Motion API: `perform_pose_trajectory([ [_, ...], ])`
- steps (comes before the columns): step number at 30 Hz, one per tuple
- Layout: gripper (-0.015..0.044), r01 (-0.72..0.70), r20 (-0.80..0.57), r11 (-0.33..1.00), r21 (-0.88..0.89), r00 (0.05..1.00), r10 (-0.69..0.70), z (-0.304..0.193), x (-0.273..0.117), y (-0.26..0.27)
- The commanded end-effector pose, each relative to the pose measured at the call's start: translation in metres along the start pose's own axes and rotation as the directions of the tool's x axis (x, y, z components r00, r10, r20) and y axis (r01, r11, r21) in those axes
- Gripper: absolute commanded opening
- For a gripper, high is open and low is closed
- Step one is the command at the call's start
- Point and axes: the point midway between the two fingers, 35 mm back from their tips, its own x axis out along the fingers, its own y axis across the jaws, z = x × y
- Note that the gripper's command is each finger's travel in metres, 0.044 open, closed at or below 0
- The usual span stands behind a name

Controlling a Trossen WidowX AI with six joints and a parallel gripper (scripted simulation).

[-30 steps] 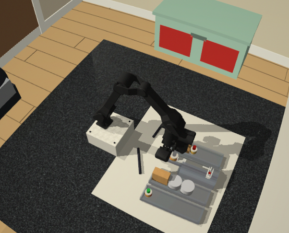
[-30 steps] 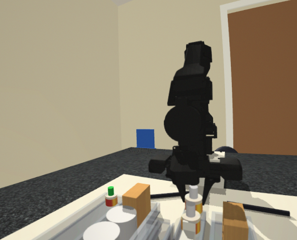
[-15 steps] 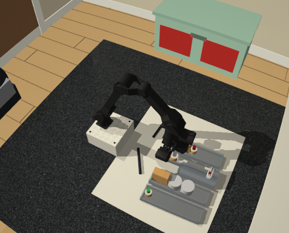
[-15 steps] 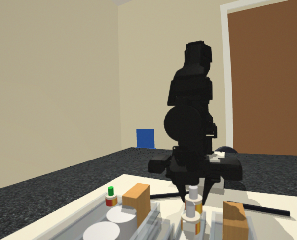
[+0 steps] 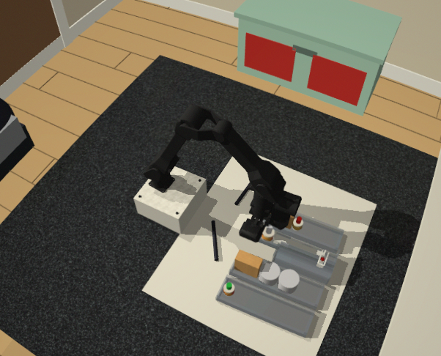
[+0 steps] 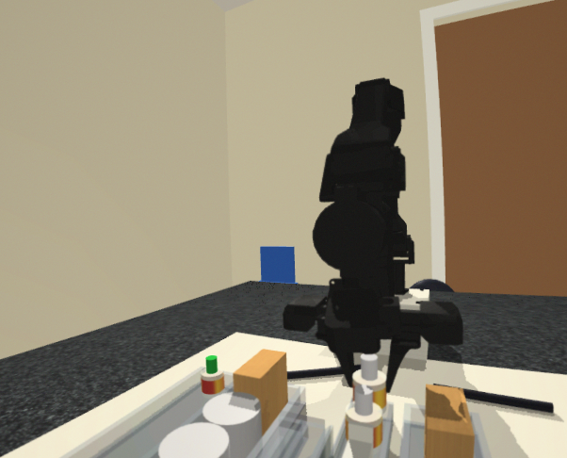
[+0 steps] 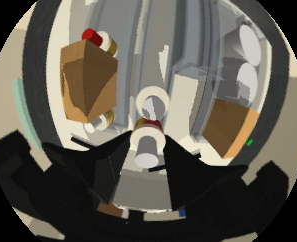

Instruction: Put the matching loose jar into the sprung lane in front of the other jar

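Observation:
My gripper [image 6: 370,389] [image 7: 148,136] is shut on a white-capped jar [image 6: 371,381] [image 7: 147,142] with a red and yellow label, held upright; its base is hidden. A matching jar [image 6: 364,428] [image 7: 152,103] stands directly beyond it, in line along the narrow lane [image 7: 149,30]. The two jars look very close or touching; I cannot tell which. Only one white-capped jar [image 5: 267,234] shows in the top view, right at the fingers. The front stop, the pusher plate's contact and the held jar's height above the floor cannot be made out.
An orange block [image 5: 291,222] [image 6: 448,423] [image 7: 87,80] and a red-capped jar [image 5: 298,223] [image 7: 104,41] stand on one side. Another orange block [image 5: 248,263] [image 6: 260,379], two white cylinders [image 5: 269,272] [image 5: 288,280] and a green-capped jar [image 5: 228,288] [image 6: 212,379] stand on the other.

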Motion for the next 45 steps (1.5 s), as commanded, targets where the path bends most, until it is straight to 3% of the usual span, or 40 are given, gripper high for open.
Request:
perform_pose_trajectory([
  [1,0.0,0.005,0.03,1.0,-0.004,1.0,-0.005,0.0086,-0.0031,-0.0009],
  [45,0.0,0.005,0.03,1.0,-0.004,1.0,-0.005,0.0129,0.0007,-0.0009],
])
